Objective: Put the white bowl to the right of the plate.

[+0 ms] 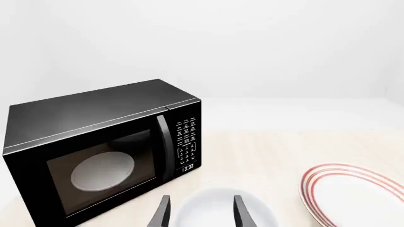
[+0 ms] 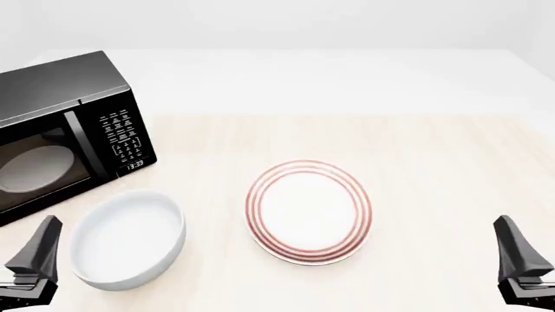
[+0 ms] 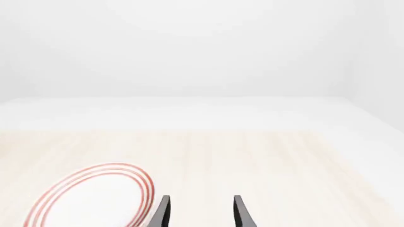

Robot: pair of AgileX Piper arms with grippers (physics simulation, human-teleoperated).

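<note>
- Left wrist view: left gripper open and empty, fingers straddling the near rim of the white bowl; plate just beside the bowl; microwave on the bowl's other side.
- Front view: bowl left of the plate, near but apart, on the table; microwave behind and left of it.
- Right wrist view: right gripper open, holding nothing, beside the plate over bare wood.
- Step in hand, by judgement: approach only, bowl not yet grasped. Next: pinching the rim, lifting, carrying past the plate to its right.
</note>
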